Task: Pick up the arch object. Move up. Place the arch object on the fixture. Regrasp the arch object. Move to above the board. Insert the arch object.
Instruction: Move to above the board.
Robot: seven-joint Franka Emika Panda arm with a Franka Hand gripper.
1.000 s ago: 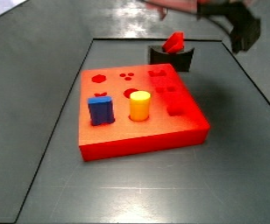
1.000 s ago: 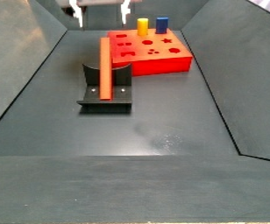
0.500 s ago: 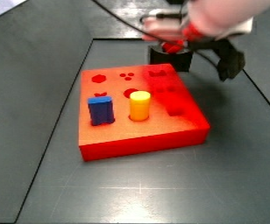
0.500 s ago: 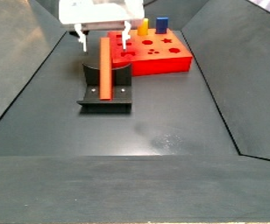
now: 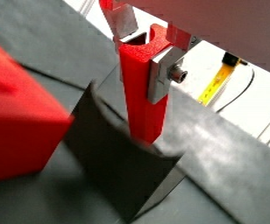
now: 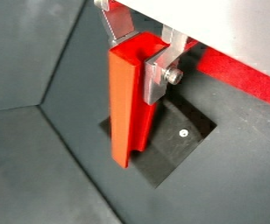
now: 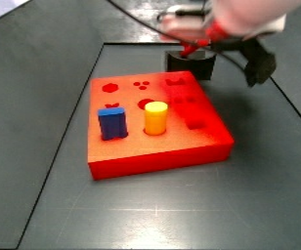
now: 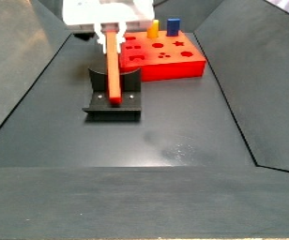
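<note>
Regrasping: the tool (image 6: 147, 45) sits at the far end of the long slim red arch object (image 6: 128, 101), directly over the small dark fixture (image 8: 114, 100).
Grip: flat silver fingers (image 5: 162, 72) look pressed to both sides of the bar in both wrist views, so I judge it clamped.
Bar: it hangs from the gripper, lower end just off the base plate.
Why: the fixture propped the bar so it could be retaken end-on.
Board: the thick red-orange slab (image 8: 173, 59) waits just beyond the fixture on the dark surface (image 8: 173, 141).
</note>
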